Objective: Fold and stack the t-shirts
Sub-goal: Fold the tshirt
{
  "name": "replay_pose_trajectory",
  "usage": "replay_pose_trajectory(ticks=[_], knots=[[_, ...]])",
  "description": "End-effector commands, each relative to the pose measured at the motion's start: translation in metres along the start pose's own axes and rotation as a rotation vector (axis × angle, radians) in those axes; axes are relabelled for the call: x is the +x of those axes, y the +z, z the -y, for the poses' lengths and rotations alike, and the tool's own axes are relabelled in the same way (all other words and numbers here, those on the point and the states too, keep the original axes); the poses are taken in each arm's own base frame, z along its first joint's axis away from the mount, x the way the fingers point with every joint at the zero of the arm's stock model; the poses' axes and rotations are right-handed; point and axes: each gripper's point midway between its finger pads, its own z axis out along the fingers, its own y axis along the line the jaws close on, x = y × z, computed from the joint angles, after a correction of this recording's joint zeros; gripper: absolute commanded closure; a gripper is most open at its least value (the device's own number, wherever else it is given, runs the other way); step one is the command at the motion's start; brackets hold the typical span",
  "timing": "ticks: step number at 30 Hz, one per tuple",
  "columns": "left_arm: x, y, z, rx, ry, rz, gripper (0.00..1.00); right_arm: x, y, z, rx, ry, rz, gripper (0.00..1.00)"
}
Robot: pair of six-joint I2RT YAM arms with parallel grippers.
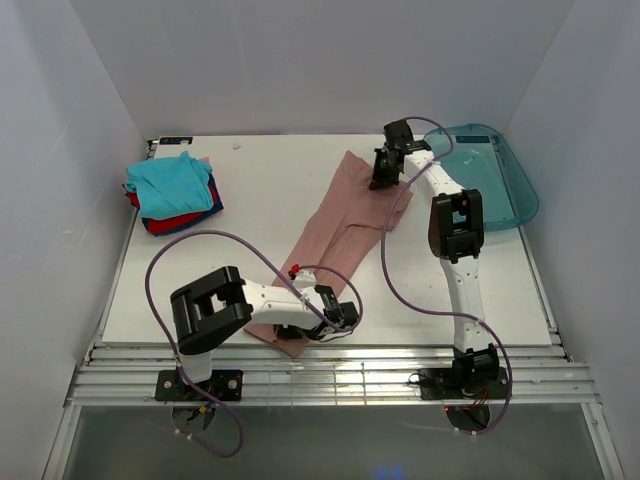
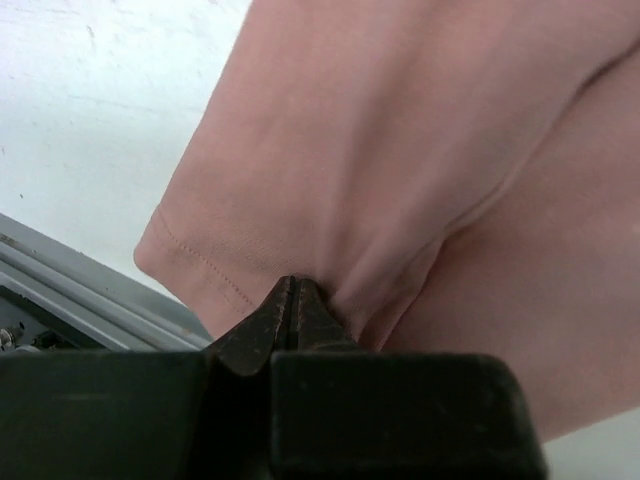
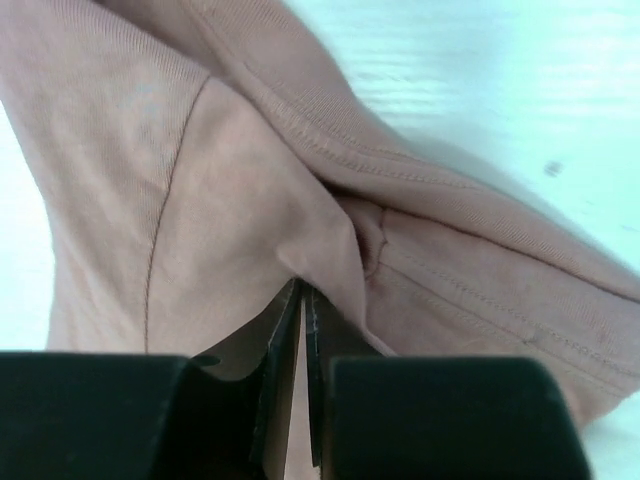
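**Pink tee pinched at both ends, folded stack at far left**

Far-left corner of table [image 1: 250, 190]: folded stack seen, teal t-shirt [image 1: 172, 182] on top, red t-shirt [image 1: 172, 216] under it, dark-blue t-shirt [image 1: 160, 228] at bottom. The stack is kept well apart from both arms.

Near edge, left of centre: left gripper [image 1: 335, 318] is set low at the table edge. In the wrist view its jaws are seen pressed together, and a fold of the pink t-shirt [image 2: 400, 150] beside a stitched hem is clamped at the tips of the left gripper [image 2: 290, 295].

Centre: the pink t-shirt [image 1: 345, 215] is laid as a long narrow diagonal strip, from the near edge by the left gripper up to the far right. No print can be made out.

Far right of centre: right gripper [image 1: 385, 178] is placed on the strip's far end. In the wrist view the right gripper [image 3: 303, 295] has jaws nearly together, only a thin slit left; hemmed pink t-shirt [image 3: 200, 200] cloth is bunched and caught at the tips.

Far-right corner: translucent blue-green tray [image 1: 515, 185] is seen just beside the right arm, partly over the table edge.
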Motion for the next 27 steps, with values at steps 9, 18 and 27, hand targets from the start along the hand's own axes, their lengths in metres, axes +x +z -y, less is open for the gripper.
replay_pose_trajectory(ticks=[9, 18, 27], knots=[[-0.002, -0.080, 0.062, 0.302, -0.111, -0.009, 1.00, -0.090, -0.084, -0.043, -0.142, -0.155, 0.362, 0.85], [-0.074, -0.124, 0.063, 0.403, -0.187, 0.220, 1.00, -0.068, -0.195, -0.065, -0.192, -0.239, 0.437, 0.76], [-0.028, -0.059, 0.029, 0.252, -0.076, 0.197, 1.00, 0.051, -0.123, -0.066, -0.083, -0.347, 0.094, 0.92]])
